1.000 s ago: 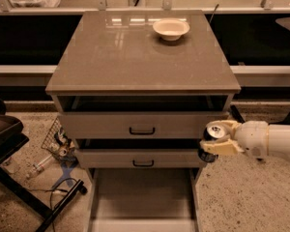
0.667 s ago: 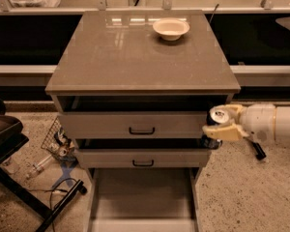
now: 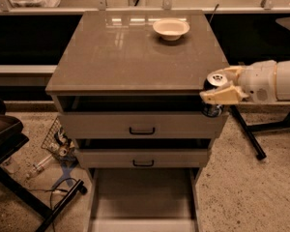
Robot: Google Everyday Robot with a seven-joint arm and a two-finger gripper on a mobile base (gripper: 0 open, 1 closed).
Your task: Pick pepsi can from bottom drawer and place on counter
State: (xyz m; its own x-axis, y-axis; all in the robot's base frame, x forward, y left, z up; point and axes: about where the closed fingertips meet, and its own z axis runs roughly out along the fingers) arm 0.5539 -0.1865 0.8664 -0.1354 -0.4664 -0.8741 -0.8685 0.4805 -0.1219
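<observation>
The pepsi can point(image 3: 213, 109), dark blue with a silver top, is held in my gripper point(image 3: 217, 93) at the front right corner of the cabinet. Its top is about level with the counter's point(image 3: 130, 57) front edge. The cream fingers point(image 3: 221, 96) are shut around the can's upper part. My white arm reaches in from the right. The bottom drawer point(image 3: 144, 197) is pulled open below, and the part of its floor that shows is bare.
A shallow cream bowl point(image 3: 171, 29) sits at the back right of the counter. The two upper drawers point(image 3: 142, 125) with black handles stand slightly open. Clutter and cables point(image 3: 58, 146) lie on the floor at left. A black stand leg point(image 3: 249, 135) slants at right.
My gripper has lifted the can from beside the middle drawer up to counter height, staying at the cabinet's right front corner.
</observation>
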